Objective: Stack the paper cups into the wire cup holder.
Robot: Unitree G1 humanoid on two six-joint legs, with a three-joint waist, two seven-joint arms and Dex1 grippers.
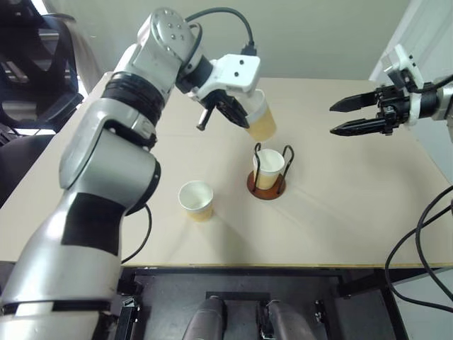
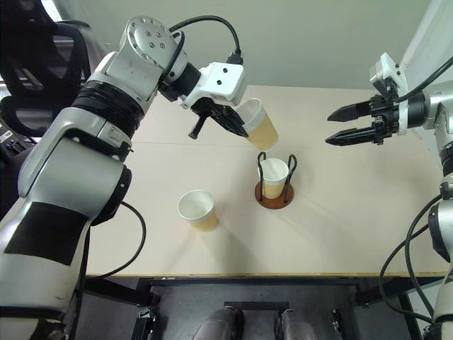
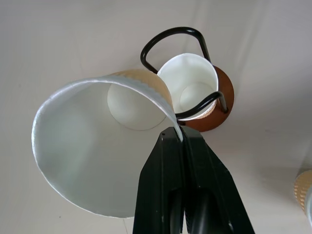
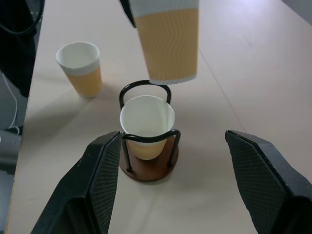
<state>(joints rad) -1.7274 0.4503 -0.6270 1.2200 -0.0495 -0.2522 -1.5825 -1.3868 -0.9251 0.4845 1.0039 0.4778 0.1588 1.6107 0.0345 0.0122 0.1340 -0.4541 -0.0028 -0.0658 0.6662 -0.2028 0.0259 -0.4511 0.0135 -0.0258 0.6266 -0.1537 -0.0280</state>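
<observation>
Beige and plain, the worktop (image 1: 354, 212) spans the scene in front of a pale wall. Raised over its middle, the left hand (image 1: 237, 113) pinches the rim of a tilted paper cup (image 1: 260, 117), fingers pressed together on the wall of the cup, its mouth turned back toward the arm and its base pointing down and to the right. Just below and slightly nearer stands the wire cup holder (image 1: 267, 185), its round reddish-brown base carrying two dark wire loops with a second cup (image 1: 269, 168) already seated upright between them. The held cup's long axis slants, so it probably needs righting before it can drop into the seated one. Off to the far right, the right hand (image 1: 343, 117) hovers with fingers spread, holding nothing, well apart from the holder. A third cup (image 1: 197, 200) stands upright to the left of the holder, near the front.
</observation>
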